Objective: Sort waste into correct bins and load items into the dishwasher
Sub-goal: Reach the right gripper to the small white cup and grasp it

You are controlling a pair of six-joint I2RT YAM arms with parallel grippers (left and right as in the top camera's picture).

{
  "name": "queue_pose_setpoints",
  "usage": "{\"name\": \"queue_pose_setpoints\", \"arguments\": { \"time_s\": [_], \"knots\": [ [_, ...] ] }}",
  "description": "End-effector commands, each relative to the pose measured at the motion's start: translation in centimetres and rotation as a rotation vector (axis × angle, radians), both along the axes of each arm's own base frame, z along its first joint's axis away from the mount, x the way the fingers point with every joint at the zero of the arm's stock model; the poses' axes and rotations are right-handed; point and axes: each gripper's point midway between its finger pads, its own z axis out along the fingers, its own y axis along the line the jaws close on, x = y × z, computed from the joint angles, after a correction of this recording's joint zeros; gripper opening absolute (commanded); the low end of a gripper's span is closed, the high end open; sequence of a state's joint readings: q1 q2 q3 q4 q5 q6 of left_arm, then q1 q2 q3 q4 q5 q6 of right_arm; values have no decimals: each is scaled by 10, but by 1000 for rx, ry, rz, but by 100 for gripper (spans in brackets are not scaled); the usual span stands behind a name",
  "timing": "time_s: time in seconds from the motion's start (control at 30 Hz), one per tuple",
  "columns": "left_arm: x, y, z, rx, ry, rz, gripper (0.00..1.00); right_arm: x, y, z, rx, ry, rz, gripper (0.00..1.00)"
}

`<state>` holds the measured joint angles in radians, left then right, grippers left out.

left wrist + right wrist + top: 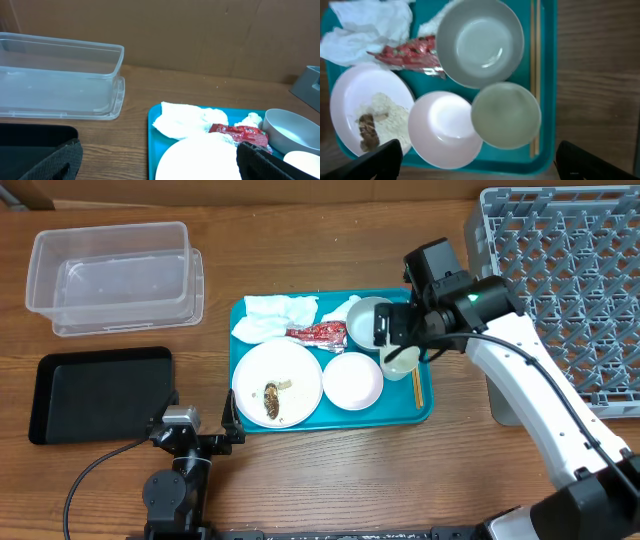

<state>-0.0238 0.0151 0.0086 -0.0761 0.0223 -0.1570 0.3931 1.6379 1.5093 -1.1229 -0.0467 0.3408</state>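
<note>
Right gripper (480, 162), its 2 fingers spread wide, hangs right over the small white cup (506, 116) on the teal tray (547, 30) — the left gripper (198, 418), also spread, sits farther off.

From above, the right arm (515, 365) covers one side of the grey-green bowl (362, 320) and part of the small white cup (400, 364). Only a short end of the chopsticks (417, 388) shows. The dish rack (560, 280) runs off the right edge. The left wrist view cuts the large plate (200, 160) at the bottom, glaring white.
</note>
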Motion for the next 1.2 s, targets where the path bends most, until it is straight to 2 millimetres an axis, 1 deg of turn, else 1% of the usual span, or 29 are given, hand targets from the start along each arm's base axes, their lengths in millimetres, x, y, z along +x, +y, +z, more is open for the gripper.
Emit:
{"name": "queue_pose_setpoints", "arguments": {
  "time_s": [0.0, 0.03, 0.07, 0.13, 0.2, 0.23, 0.4, 0.47, 0.53, 0.6, 0.7, 0.77, 0.97, 1.03, 1.07, 1.17],
  "knots": [
    [0, 3, 0, 12, -4, 10, 100, 11, 14, 6, 69, -33, 14, 88],
    [0, 3, 0, 12, -4, 10, 100, 13, 15, 3, 71, -38, 14, 82],
    [0, 3, 0, 12, -4, 11, 100, 15, 16, -2, 75, -41, 8, 79],
    [0, 3, 0, 12, -4, 10, 100, 17, 17, -11, 81, -25, -20, 78],
    [0, 3, 0, 12, -4, 10, 100, 16, 18, -25, 75, 13, -51, 69],
    [0, 3, 0, 12, -4, 11, 100, 16, 18, -29, 66, 23, -55, 67],
    [0, 3, 0, 12, -4, 10, 100, 17, 23, -59, -11, 65, -64, 67],
    [0, 3, 0, 12, -4, 10, 100, 17, 19, -71, -61, 79, -101, 66],
    [0, 3, 0, 12, -4, 11, 100, 18, 14, -82, -110, 88, -151, 63],
    [0, 3, 0, 12, -4, 10, 100, 17, 15, -89, -128, 99, -163, 62],
    [0, 3, 0, 12, -4, 10, 100, 16, 20, -95, -133, 107, -152, 59],
    [0, 3, 0, 12, -4, 10, 100, 15, 22, -97, -136, 109, -146, 55],
    [0, 3, 0, 12, -4, 10, 100, 13, 19, -110, -172, 135, -150, 46],
    [0, 3, 0, 12, -4, 10, 100, 11, 19, -115, -181, 149, -151, 40],
    [0, 3, 0, 12, -4, 10, 100, 11, 18, -117, -186, 157, -151, 39],
    [0, 3, 0, 12, -4, 10, 100, 9, 18, -117, -188, 162, -151, 34]
  ]
}}
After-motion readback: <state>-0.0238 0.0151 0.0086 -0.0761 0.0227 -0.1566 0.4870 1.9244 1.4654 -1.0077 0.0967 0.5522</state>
